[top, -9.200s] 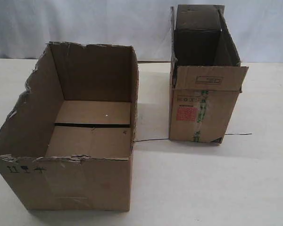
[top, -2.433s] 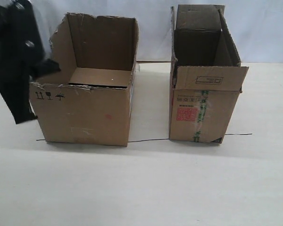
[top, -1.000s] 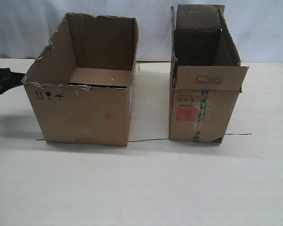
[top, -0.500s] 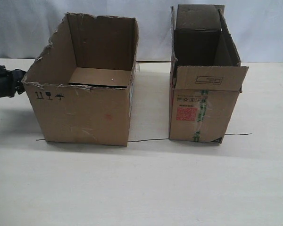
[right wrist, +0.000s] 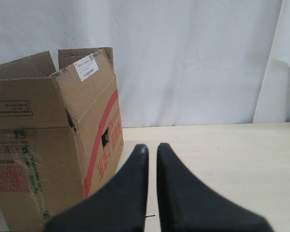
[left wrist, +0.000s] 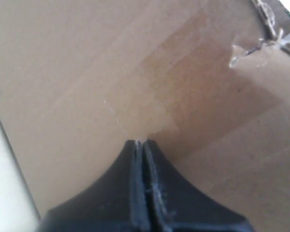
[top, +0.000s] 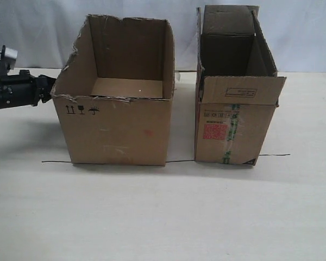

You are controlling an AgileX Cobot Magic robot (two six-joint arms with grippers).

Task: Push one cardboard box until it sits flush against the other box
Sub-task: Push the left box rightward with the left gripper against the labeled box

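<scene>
The wide torn-rimmed cardboard box (top: 117, 130) stands left of centre, with black handling symbols on its front face. My left gripper (top: 50, 87) is shut, its tips pressed against that box's left wall (left wrist: 150, 82); in the left wrist view the left gripper (left wrist: 139, 141) touches bare cardboard. The other box (top: 233, 128), narrow with upright flaps, a red label and a green tape stripe, stands to the right with a narrow gap between the two boxes. My right gripper (right wrist: 152, 146) hangs beside the other box (right wrist: 48, 145), its fingers a narrow gap apart and holding nothing. It is outside the exterior view.
Both boxes rest on a pale table (top: 163, 212). A thin black line (top: 179, 161) runs along the table at the boxes' front edges. A white curtain (top: 38, 32) hangs behind the table.
The wide box has slid right toward the narrow box, shrinking the gap. My left arm has followed it rightward, staying against its left wall. The narrow box has not moved.
</scene>
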